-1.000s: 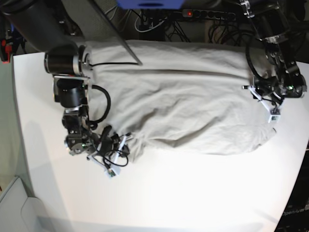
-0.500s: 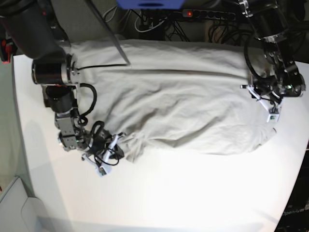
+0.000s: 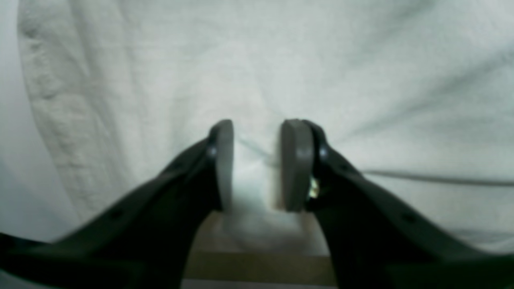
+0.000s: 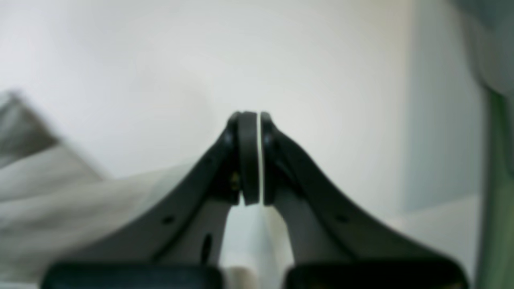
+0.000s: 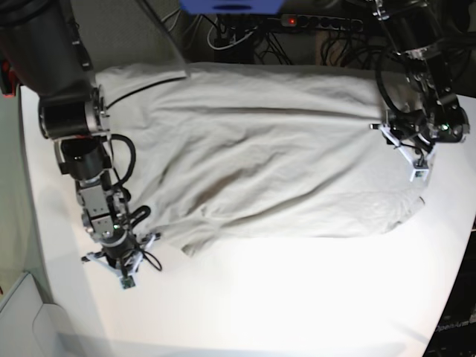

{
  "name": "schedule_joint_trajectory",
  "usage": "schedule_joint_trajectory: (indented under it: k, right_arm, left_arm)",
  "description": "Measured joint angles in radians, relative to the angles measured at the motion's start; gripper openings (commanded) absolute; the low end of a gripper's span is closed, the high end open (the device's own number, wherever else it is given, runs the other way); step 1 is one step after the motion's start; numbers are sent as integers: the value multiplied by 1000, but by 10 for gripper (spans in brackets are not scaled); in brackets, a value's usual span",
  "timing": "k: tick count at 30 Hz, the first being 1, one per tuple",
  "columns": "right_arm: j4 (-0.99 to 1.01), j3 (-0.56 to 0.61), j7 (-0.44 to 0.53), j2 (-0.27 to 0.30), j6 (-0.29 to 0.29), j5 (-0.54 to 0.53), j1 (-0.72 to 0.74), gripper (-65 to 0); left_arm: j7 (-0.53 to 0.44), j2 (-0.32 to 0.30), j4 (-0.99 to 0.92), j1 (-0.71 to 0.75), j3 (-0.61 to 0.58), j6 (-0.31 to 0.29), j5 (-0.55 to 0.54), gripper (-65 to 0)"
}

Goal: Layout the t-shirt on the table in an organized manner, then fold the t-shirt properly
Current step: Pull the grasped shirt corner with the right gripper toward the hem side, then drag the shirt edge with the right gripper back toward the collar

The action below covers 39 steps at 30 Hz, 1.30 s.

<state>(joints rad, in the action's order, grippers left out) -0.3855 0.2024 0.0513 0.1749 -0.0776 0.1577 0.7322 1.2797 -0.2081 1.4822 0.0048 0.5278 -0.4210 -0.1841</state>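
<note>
The t-shirt [image 5: 260, 156] lies spread across the far half of the table [image 5: 297, 297], reaching from near the left edge almost to the right edge. It is wrinkled throughout, with a long crease running along its upper part and a bunched, uneven hem facing the near edge. The near half of the worktop is bare white.

Right gripper [image 5: 123, 271]: positioned on the table close to the left edge, just beside the shirt's near-left corner and apart from it. Its wrist view shows the two pads [image 4: 248, 156] pressed almost together with only a hairline of light between them and nothing gripped; cloth lies off to one side in that view.

Left gripper [image 5: 418, 165]: positioned at the right edge of the shirt, over the fabric. Its wrist view shows the pads [image 3: 297, 164] standing partly apart, with the cloth below showing through the gap. The pads are above the cloth and do not pinch it.
</note>
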Motion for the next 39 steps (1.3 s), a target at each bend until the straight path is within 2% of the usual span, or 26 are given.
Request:
schedule_joint_trajectory:
  k: [2, 4, 8, 10, 12, 15, 17, 19, 30, 34, 39]
  right_arm:
    - [0, 0, -5, 11, 23, -1, 7, -650]
    - [0, -1, -5, 14, 2, -2, 10, -650]
    - [-75, -2, -28, 19, -200, -1, -4, -650]
    - [-140, -9, -58, 14, -280, -1, -26, -650]
    - [-223, -54, -154, 5, -372, 0, -59, -650]
    - [-320, -94, -355, -7, -454, 11, -87, -650]
    - [-364, -94, -436, -16, -524, 12, -83, -650]
    - [-402, -90, -492, -26, -539, 4, -74, -650]
    - [-296, 13, -504, -21, -543, 7, -82, -650]
    - [-251, 89, -473, -19, -536, 3, -59, -650]
    - [-179, 191, -344, -18, -524, -8, -39, -650]
  left_arm:
    - [-1, -2, 0, 0, 0, -2, -3, -442]
    - [0, -2, 0, 0, 0, -2, -3, -442]
    - [0, -2, 0, 0, 0, -2, -3, -442]
    - [0, -2, 0, -1, 0, -2, -3, -442]
    - [3, -2, 0, -3, 1, -2, -3, -442]
    - [3, -2, 0, -5, 1, -2, -3, -442]
    - [3, -2, 0, -5, 1, -2, -3, -442]
    - [3, -2, 0, -5, 1, -2, -3, -442]
    - [3, -2, 0, -5, 1, -2, -3, -442]
    - [3, -2, 0, -5, 1, -2, -3, -442]
    - [3, -2, 0, -5, 1, -2, -3, -442]
